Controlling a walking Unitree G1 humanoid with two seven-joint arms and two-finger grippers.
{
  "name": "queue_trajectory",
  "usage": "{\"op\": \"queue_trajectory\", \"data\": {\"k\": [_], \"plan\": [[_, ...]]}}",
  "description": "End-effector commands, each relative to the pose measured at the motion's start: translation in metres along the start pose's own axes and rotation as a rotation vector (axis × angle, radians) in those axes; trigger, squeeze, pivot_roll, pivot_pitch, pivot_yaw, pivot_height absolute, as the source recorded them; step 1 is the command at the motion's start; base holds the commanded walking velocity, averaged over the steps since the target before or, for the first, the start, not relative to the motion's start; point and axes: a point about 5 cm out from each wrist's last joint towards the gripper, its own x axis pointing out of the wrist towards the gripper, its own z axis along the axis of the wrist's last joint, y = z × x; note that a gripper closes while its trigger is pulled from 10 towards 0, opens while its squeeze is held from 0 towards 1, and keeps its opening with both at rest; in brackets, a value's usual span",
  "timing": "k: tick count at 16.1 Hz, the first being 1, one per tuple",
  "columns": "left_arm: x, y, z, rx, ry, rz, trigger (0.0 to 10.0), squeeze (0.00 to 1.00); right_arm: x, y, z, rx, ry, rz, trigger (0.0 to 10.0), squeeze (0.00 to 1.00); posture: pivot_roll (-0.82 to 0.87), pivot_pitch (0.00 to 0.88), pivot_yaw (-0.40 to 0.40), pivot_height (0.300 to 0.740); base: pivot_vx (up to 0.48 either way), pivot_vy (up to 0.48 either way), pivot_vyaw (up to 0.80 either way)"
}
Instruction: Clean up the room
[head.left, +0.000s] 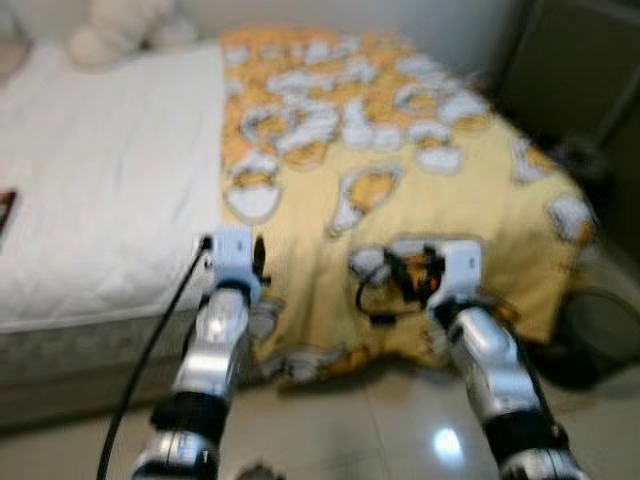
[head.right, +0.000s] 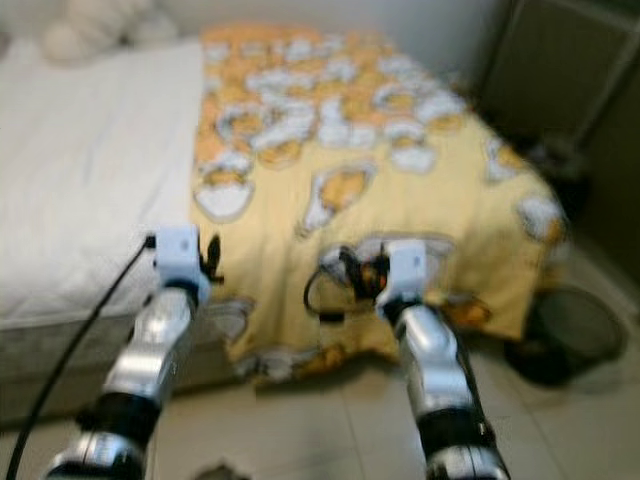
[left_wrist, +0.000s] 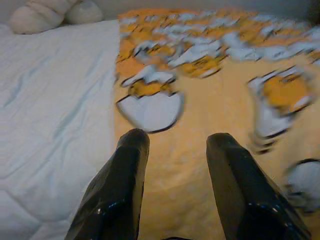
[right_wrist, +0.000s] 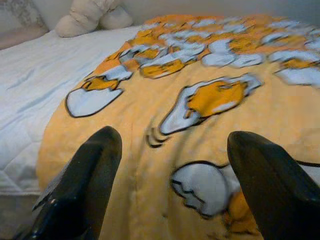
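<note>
Left eye view, setting: a blurred look down at a bed (head.left: 100, 200) that stands on a pale tiled floor (head.left: 380, 420).
Left eye view, bed: its left part is bare white quilted mattress; its right part is covered by a yellow blanket (head.left: 430, 200) printed with white and orange cartoon shapes.
Left eye view, blanket: it lies spread over the right side of the bed and hangs over the near edge toward the floor.
Left eye view, far corner: a cream plush toy (head.left: 115, 30) sits at the head of the bed, on the white part.
Left eye view, left arm: silver, raised toward the near edge of the bed where white mattress meets blanket; a black cable (head.left: 150, 350) runs alongside it.
Left eye view, right arm: silver, raised toward the hanging edge of the blanket.
Right eye view, scene: the same bed, blanket and two arms, blurred; a dark round object (head.right: 570, 330) sits on the floor just past the bed's right corner, too soft to identify.
Left wrist view, left gripper (left_wrist: 175, 150): its two black fingers (left_wrist: 127, 175) stand apart with nothing between them, poised over the blanket close to its border with the white mattress.
Left wrist view, background: the plush toy lies at the far end of the mattress.
Right wrist view, right gripper (right_wrist: 175, 150): its two fingers (right_wrist: 95, 170) are spread wide and empty, with the blanket's printed surface showing between them.
Right wrist view, blanket: it rounds down over the near edge of the bed; white mattress lies beside it.
</note>
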Motion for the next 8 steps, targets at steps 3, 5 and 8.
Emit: {"op": "queue_trajectory", "data": {"k": [3, 5, 8], "plan": [[-0.0058, 0.0042, -0.0113, -0.032, 0.043, 0.025, 10.0, 0.00, -0.0075, -0.0082, -0.0019, -0.003, 0.002, -0.010, 10.0, 0.00, 0.05, 0.000, -0.001, 0.740, 0.000, 0.000, 0.00], [-0.0039, -0.0014, -0.0061, -0.053, 0.028, 0.020, 10.0, 0.00, -0.0084, -0.0071, -0.0029, -0.004, 0.006, 0.000, 10.0, 0.00, 0.06, 0.000, -0.009, 0.740, 0.000, 0.000, 0.00], [-0.0041, -0.0035, -0.0057, -0.036, 0.027, 0.021, 10.0, 0.00, -0.0073, -0.0037, -0.0041, -0.015, 0.017, 0.031, 10.0, 0.00, 0.06, 0.000, -0.016, 0.740, 0.000, 0.000, 0.00]]}}
